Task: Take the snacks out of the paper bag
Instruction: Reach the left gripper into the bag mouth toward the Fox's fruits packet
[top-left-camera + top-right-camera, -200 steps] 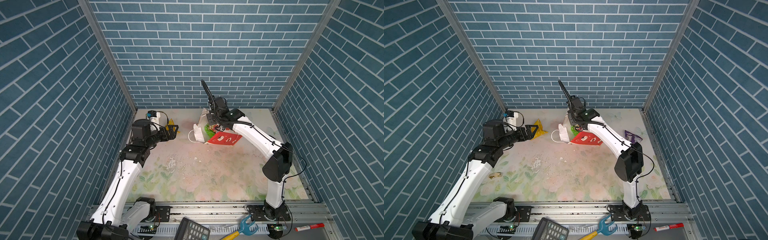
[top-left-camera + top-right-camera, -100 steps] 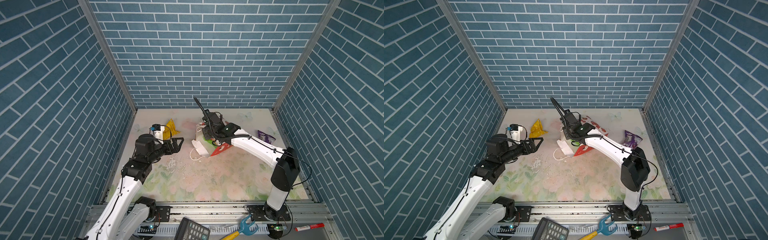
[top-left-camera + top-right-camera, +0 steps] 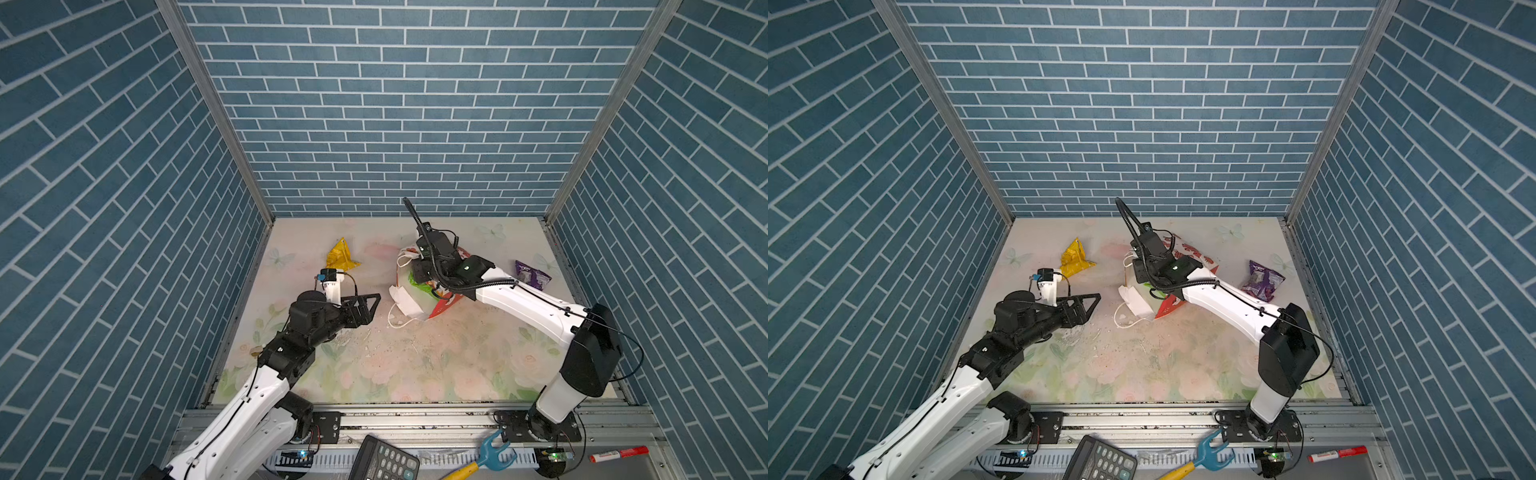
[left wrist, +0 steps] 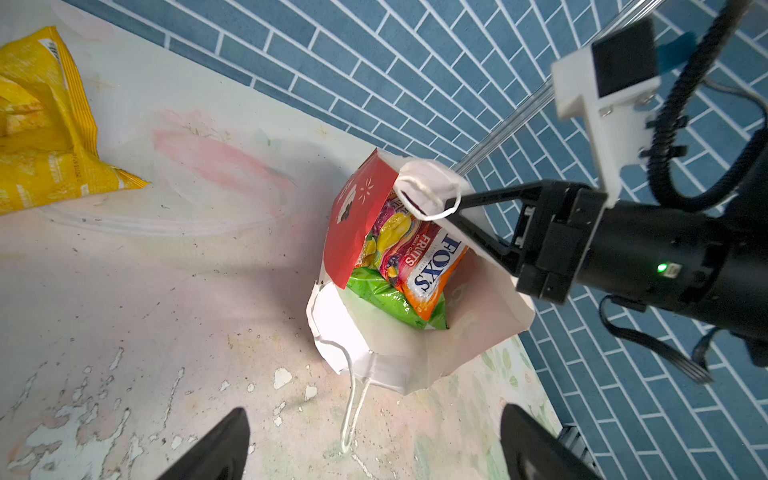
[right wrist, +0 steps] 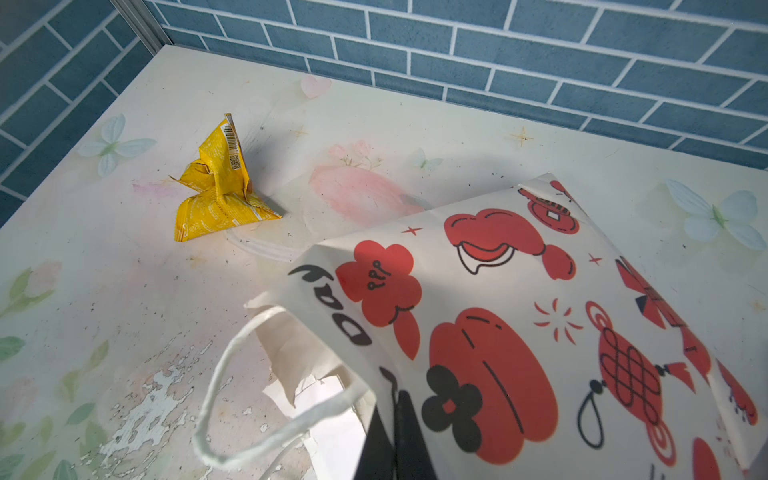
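Inside the mouth of the paper bag (image 4: pixel 357 224), which lies on its side mid-worktop (image 3: pixel 415 361), an orange packet (image 4: pixel 419 257) rests on a green packet (image 4: pixel 386 299), both showing at the opening. They look light, crinkly and slick, so the foil would likely slip out of a shallow nip. A firm bite on the orange packet's near sealed edge seems the best hold, since squeezing the puffed middle may crush what is inside. The thin paper walls will buckle easily. The right tool (image 4: pixel 453 205) is pressed together on the bag's upper rim, holding it open. The left tool (image 4: pixel 372 415) is spread wide, facing the mouth without touching it. A yellow packet (image 3: pixel 341 257) and a purple packet (image 3: pixel 531 274) lie outside, well apart.
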Robot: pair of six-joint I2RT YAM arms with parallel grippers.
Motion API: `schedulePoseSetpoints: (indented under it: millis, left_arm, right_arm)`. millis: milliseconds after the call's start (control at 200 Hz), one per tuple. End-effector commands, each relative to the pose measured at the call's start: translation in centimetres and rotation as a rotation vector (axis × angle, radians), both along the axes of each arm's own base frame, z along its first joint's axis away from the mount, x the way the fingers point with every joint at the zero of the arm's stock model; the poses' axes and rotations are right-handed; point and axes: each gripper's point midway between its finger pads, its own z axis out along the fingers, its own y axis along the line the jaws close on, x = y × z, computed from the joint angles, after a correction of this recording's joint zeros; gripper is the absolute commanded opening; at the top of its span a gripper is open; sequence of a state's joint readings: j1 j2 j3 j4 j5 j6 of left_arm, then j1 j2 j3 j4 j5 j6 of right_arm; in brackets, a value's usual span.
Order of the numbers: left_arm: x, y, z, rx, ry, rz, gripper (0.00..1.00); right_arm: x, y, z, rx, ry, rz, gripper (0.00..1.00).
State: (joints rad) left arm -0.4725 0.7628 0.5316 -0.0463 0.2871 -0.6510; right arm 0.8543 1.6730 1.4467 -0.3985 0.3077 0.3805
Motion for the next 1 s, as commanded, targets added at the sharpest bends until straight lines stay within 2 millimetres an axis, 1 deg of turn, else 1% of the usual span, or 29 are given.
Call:
schedulePoseSetpoints:
  millis: [0, 80, 190, 325, 455, 560, 675, 840, 995]
  left_arm:
    - [0.7, -0.8, 0.6, -0.013, -0.059, 0.015, 0.95]
    - [0.8, -2.0, 0.5, -0.016, -0.084, -0.001, 0.98]
    - [1.2, -3.7, 0.5, -0.007, -0.117, -0.030, 0.98]
    - [1.7, -5.3, 0.2, -0.004, -0.151, -0.062, 0.99]
    - [2.3, -5.6, 0.1, -0.001, -0.203, -0.058, 0.99]
    - [2.5, -5.9, 0.1, -0.023, -0.228, -0.063, 0.99]
    - [2.7, -6.4, -0.1, -0.044, -0.247, -0.074, 0.98]
    - [3.1, -6.8, -0.4, -0.089, -0.263, -0.065, 0.95]
    - [3.3, -8.2, -0.8, -0.117, -0.266, -0.099, 0.90]
  right_arm:
    - [0.1, 0.2, 2.7, 0.107, -0.042, -0.025, 0.00]
    - [0.0, 0.8, 2.8, 0.140, -0.032, -0.006, 0.00]
    - [-0.2, 1.7, 2.8, 0.186, -0.010, 0.023, 0.00]
    - [-0.3, 2.4, 3.7, 0.235, -0.013, 0.046, 0.00]
    - [0.0, 2.8, 4.6, 0.274, -0.030, 0.048, 0.00]
    - [0.1, 3.0, 4.8, 0.281, -0.028, 0.049, 0.00]
    - [0.2, 3.0, 4.5, 0.276, -0.023, 0.045, 0.00]
    - [0.1, 2.2, 3.8, 0.229, -0.021, 0.027, 0.00]
    - [-0.2, 2.0, 3.8, 0.210, -0.023, 0.038, 0.00]
